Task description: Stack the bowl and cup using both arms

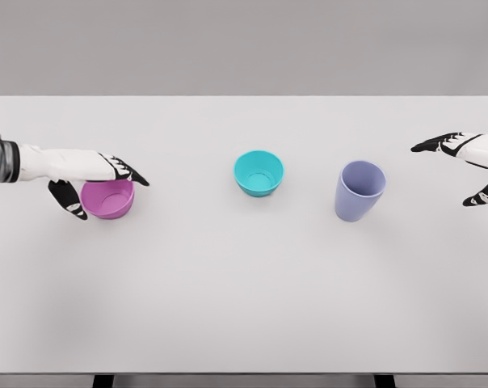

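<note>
1. The teal bowl point(258, 172) sits upright near the middle of the white table point(244, 299); everything else is placed from it.
2. A pink bowl point(108, 199) stands well to the left of the teal bowl. The left hand point(86, 179) is over its rim, fingers across the top and thumb down its outer left side; whether it truly grips or only cups the bowl cannot be told.
3. A lavender cup point(359, 191) stands upright to the right of the teal bowl, mouth up, taller than it is wide and narrowing toward its base.
4. The right hand point(464, 166) hangs farther right again, well apart from the cup, fingers spread and pointing toward it, holding nothing.
5. The cup lies inward of the right hand, so that hand looks the natural one for it.
6. All three vessels look smooth, matte and plastic-like, with round open mouths.
</note>
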Motion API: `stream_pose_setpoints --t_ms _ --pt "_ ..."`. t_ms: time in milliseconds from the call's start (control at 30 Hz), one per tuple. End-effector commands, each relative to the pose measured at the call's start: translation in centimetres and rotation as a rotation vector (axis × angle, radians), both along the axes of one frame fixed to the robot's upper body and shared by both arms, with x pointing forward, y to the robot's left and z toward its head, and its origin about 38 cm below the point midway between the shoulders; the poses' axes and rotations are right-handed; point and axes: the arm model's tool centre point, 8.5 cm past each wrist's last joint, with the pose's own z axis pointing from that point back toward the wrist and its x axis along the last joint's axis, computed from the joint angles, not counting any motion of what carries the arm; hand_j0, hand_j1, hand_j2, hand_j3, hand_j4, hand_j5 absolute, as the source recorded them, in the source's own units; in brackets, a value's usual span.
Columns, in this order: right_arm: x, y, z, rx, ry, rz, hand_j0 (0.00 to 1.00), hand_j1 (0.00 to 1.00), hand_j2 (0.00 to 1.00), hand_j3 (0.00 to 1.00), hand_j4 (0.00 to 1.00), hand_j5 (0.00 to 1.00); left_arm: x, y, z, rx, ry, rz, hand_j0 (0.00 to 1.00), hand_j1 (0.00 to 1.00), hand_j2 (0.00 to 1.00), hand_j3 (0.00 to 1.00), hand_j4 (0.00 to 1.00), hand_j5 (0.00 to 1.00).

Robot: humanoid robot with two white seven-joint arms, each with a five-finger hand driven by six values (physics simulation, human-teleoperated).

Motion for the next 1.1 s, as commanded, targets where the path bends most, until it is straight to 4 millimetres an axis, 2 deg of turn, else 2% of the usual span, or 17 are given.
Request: stream_pose_setpoints --t_ms 0,567,667,800,933,1067 --pt "0.0 0.0 0.1 0.006 0.0 -0.002 1.0 1.0 1.0 1.0 1.0 1.0 0.1 -0.1 0.0 -0.007 0.001 0.002 1.0 1.0 1.0 1.0 1.0 1.0" --pt "0.0 0.0 0.1 0.004 0.0 -0.002 1.0 1.0 1.0 1.0 1.0 1.0 0.2 0.0 -0.3 -0.002 0.004 0.009 1.0 1.0 1.0 1.0 1.0 1.0" --pt "0.0 -0.1 0.1 0.004 0.0 -0.004 1.0 1.0 1.0 1.0 1.0 1.0 0.5 0.2 -1.0 0.0 0.018 0.027 1.0 1.0 1.0 1.0 1.0 1.0" --pt "0.0 -0.1 0.1 0.004 0.0 -0.004 1.0 1.0 1.0 1.0 1.0 1.0 0.5 0.2 -1.1 0.0 0.02 0.027 1.0 1.0 1.0 1.0 1.0 1.0" --pt "0.0 -0.1 0.1 0.003 0.0 -0.004 1.0 1.0 1.0 1.0 1.0 1.0 0.5 0.2 -1.1 0.001 0.019 0.027 0.85 0.85 0.85 0.85 0.85 0.85" --pt "0.0 -0.1 0.1 0.003 0.0 -0.004 1.0 1.0 1.0 1.0 1.0 1.0 0.5 0.2 -1.1 0.004 0.018 0.027 0.78 0.78 0.78 0.78 0.78 0.78"
